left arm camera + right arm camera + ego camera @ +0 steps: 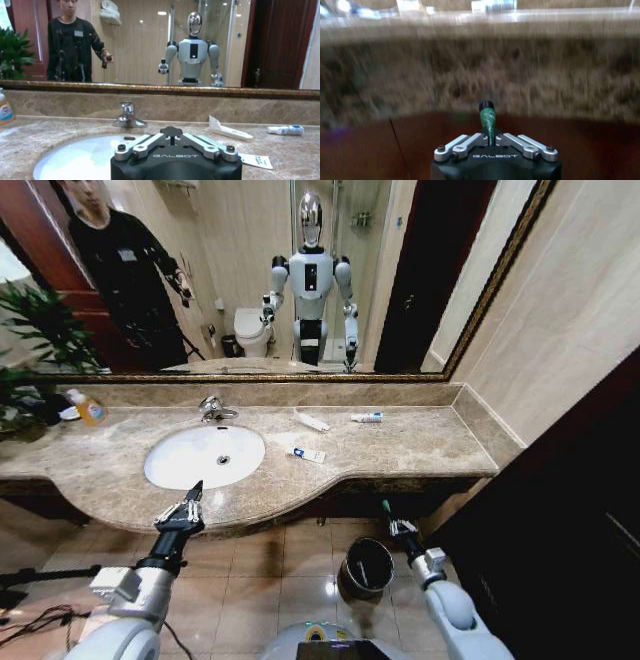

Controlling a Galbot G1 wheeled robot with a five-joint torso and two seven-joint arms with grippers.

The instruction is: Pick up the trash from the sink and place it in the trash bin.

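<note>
1. The step in hand looks like the carry to the bin. The right gripper (pixel 392 518) has its jaws clamped on the green tube (pixel 487 119), which stands up out of them past the fingertips.
2. In the head view the trash bin (pixel 364 566) sits on the floor just below and a little to the inner side of those jaws, under the edge of the countertop (pixel 420 442). The green tube is not yet over its opening, as far as I can judge.
3. The next move calls for bringing the clamped jaws over the dark rim, tipping the green tube down, and only then parting them. The bin is narrow, so a release made off-centre could drop the tube on the floor tiles.
4. The left gripper (pixel 181 512) hangs in front of the counter edge, with the sink (pixel 160 470) just beyond its tips. Its jaws appear drawn together on nothing.
5. Trash not yet collected lies on the counter beyond and to the right of the left jaws:
   - a white tube (pixel 229 131) near the back wall;
   - a blue-and-white tube (pixel 285 130) farther right;
   - a flat white packet (pixel 256 160) nearest the basin.
6. An orange bottle (pixel 89 410) stands far left of the tap (pixel 128 116); it is not trash.
7. Writing: "GALBOT" reads clearly on both gripper bodies. Print on the packet and tubes is too small to read.
</note>
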